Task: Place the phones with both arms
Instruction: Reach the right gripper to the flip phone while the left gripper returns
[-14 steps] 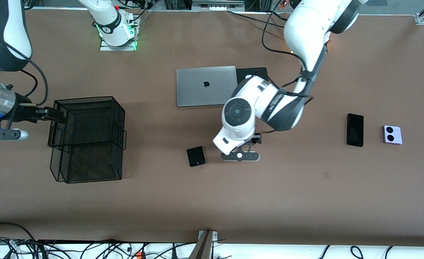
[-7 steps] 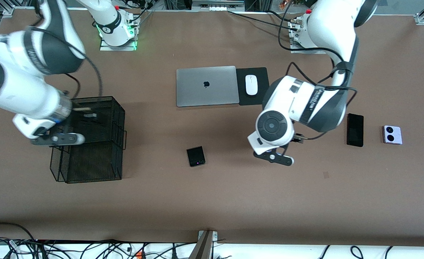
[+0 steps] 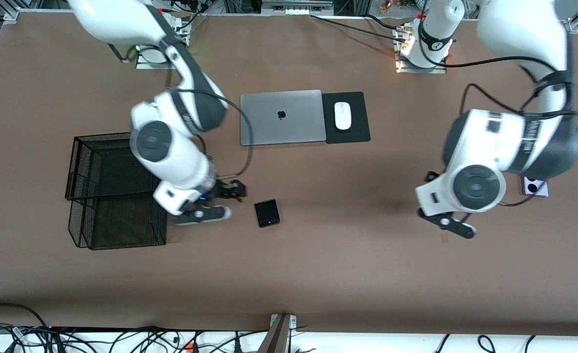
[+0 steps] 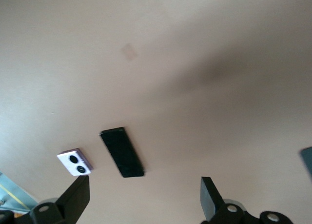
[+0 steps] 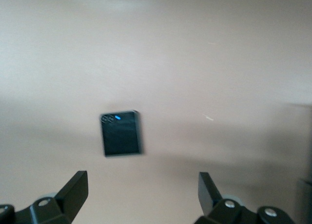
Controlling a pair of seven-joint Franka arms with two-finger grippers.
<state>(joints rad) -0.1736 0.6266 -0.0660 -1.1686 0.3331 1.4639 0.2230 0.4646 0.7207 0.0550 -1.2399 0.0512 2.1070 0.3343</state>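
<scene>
The square black folded phone (image 3: 267,213) lies on the brown table, nearer to the front camera than the laptop. My right gripper (image 3: 231,190) hangs open beside it, between it and the basket; the right wrist view shows the phone (image 5: 122,133) ahead of the empty right gripper (image 5: 141,189). The left arm hovers over the table's left-arm end and hides the black slab phone in the front view. The lavender phone (image 3: 535,187) peeks out beside that arm. The left wrist view shows the slab (image 4: 122,152) and the lavender phone (image 4: 74,162) ahead of my open, empty left gripper (image 4: 144,197).
A black wire basket (image 3: 117,191) stands toward the right arm's end. A silver laptop (image 3: 281,117) lies shut mid-table, with a white mouse (image 3: 342,115) on a black pad (image 3: 357,132) beside it. Cables run along the table's front edge.
The right arm swung from the basket toward the folded phone. The left arm swung from the table's middle to above the slab phone, covering it. Both grippers stayed open.
</scene>
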